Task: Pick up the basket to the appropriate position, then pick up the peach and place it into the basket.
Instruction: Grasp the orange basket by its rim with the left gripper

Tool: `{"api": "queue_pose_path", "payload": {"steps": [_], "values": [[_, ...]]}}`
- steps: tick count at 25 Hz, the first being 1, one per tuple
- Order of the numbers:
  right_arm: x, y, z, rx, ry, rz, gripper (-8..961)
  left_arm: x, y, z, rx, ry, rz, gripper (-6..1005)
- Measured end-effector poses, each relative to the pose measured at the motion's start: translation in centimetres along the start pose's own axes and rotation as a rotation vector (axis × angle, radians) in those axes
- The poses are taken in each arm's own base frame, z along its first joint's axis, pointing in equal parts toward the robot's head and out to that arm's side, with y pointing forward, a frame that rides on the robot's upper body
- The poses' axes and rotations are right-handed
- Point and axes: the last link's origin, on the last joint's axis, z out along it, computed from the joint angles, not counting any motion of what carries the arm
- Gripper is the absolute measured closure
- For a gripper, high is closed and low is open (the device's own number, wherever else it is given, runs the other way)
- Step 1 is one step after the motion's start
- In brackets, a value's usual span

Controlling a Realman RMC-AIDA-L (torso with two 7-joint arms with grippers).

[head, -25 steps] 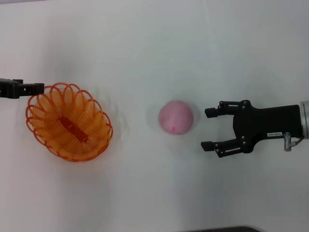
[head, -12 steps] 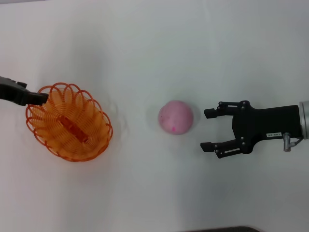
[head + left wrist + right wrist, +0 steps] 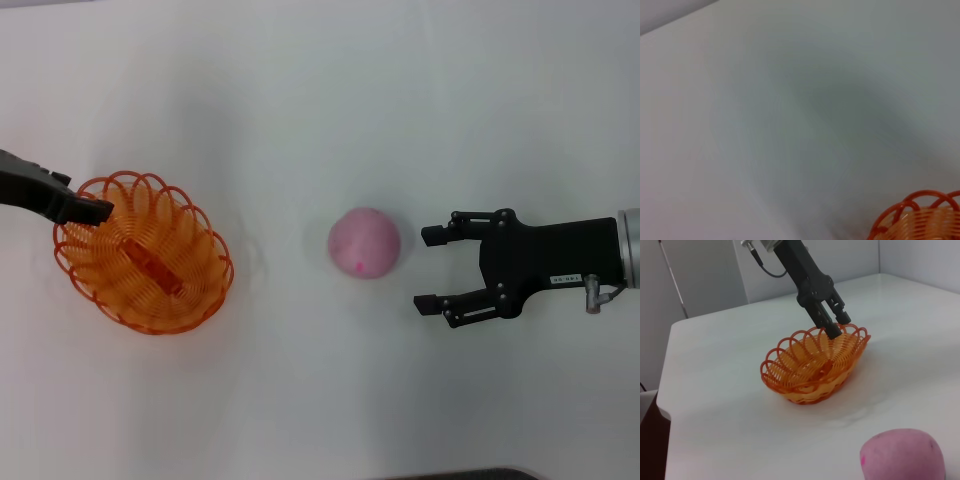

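The orange wire basket (image 3: 143, 252) sits on the white table at the left; it also shows in the right wrist view (image 3: 815, 362) and in part in the left wrist view (image 3: 920, 220). My left gripper (image 3: 95, 212) is at the basket's far-left rim. In the right wrist view (image 3: 836, 324) its fingers stand a little apart over the rim loops. The pink peach (image 3: 364, 242) rests on the table at the centre and shows close up in the right wrist view (image 3: 902, 455). My right gripper (image 3: 428, 268) is open and empty just right of the peach.
The white table (image 3: 320, 100) stretches around both things. Its edge and corner show in the right wrist view (image 3: 670, 390), with a grey wall behind it. A dark shape (image 3: 460, 474) lies at the near edge.
My left gripper has moved right and down onto the basket's rim. The basket, the peach and my right gripper have stayed where they were.
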Motion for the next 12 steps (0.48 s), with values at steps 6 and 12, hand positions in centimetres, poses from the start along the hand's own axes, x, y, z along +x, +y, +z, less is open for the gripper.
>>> {"api": "queue_pose_path", "payload": {"steps": [6,12], "values": [[-0.06,-0.07,0.02,0.0,0.001,-0.002,38,0.14,0.14,0.41,-0.005,-0.016,0.01,336],[-0.01,-0.19,0.02,0.009,0.005,-0.002,38,0.16,0.07,0.48,0.004,-0.026,-0.011,363]]}}
